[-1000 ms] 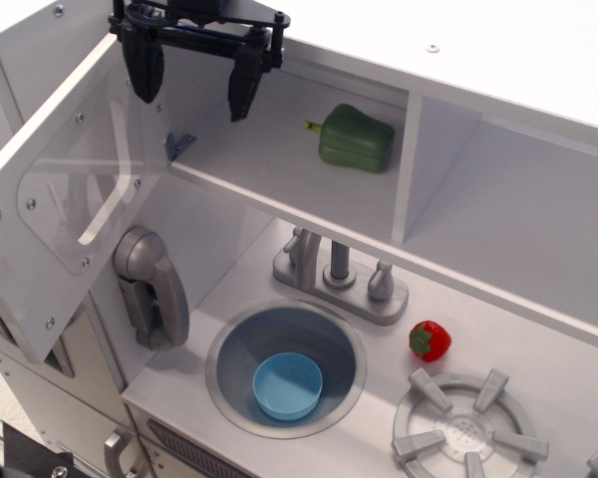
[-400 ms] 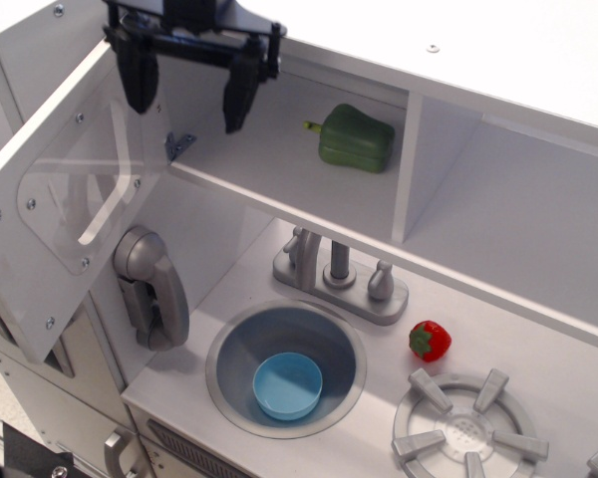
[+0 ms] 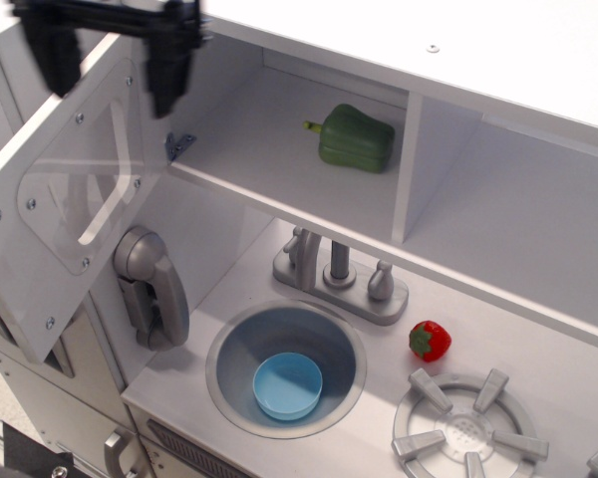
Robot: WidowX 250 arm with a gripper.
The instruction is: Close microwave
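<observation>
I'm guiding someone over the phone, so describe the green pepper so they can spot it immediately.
Start at the white toy kitchen's upper shelf, the microwave compartment whose door is swung open. The green pepper lies on that compartment's floor near the right-hand divider. It is the only green object; the strawberry below is red.

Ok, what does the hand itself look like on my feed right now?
The hand is black throughout: two chunky, tapering fingers hanging from a flat black crossbar with a faint blue tint along it. It is motion-blurred, so no markings or cables can be made out.
</observation>
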